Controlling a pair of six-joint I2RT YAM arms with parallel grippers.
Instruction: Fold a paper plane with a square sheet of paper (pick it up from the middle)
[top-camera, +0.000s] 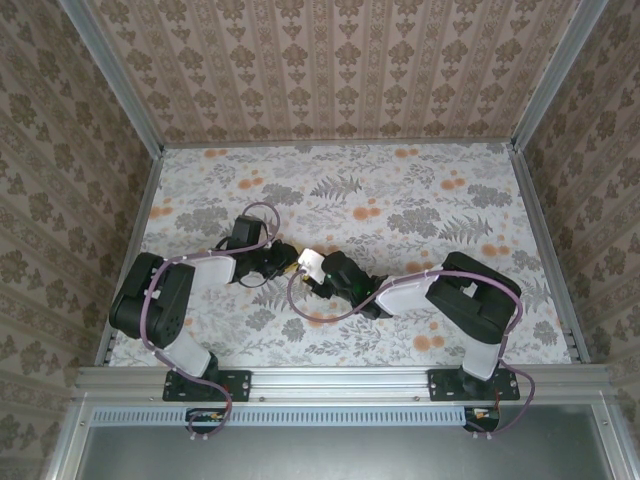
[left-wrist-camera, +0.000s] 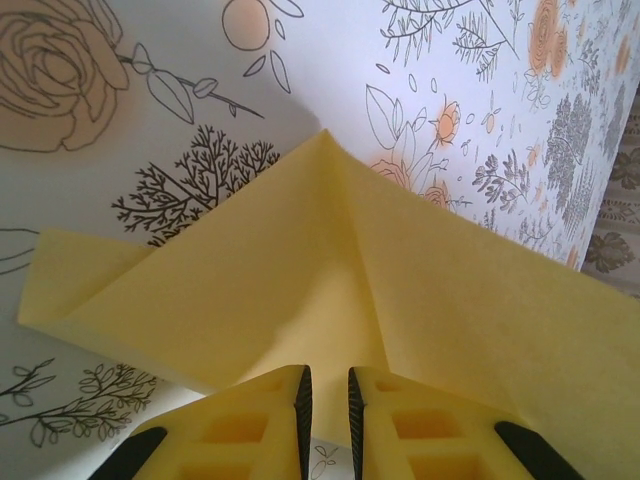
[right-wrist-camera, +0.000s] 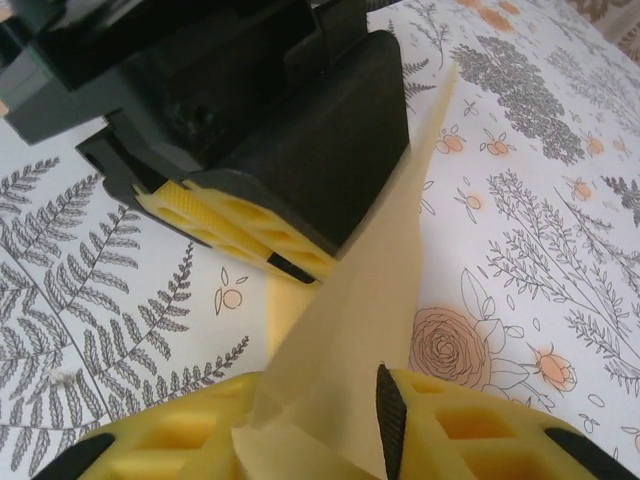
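Observation:
The pale-yellow sheet of paper (top-camera: 310, 262) is partly folded and raised off the table between both grippers near the middle. From the left wrist it rises like a tent (left-wrist-camera: 300, 270) to a pointed peak with straight creases. My left gripper (left-wrist-camera: 327, 372) is nearly shut, its tips at the paper's near edge. In the top view it (top-camera: 288, 262) sits just left of the paper. From the right wrist, the paper (right-wrist-camera: 370, 300) stands up between the fingers of my right gripper (right-wrist-camera: 322, 385). It drapes over the left finger and touches the right pad (right-wrist-camera: 388, 420). The left gripper's fingers (right-wrist-camera: 230, 225) are part open at its far end.
A floral tablecloth (top-camera: 400, 190) covers the table. Patterned walls and aluminium rails (top-camera: 540, 250) close it in on the left, right and back. Both forearms meet at the middle, with purple cables (top-camera: 300, 300) looping beside them. Bare cloth lies behind the grippers.

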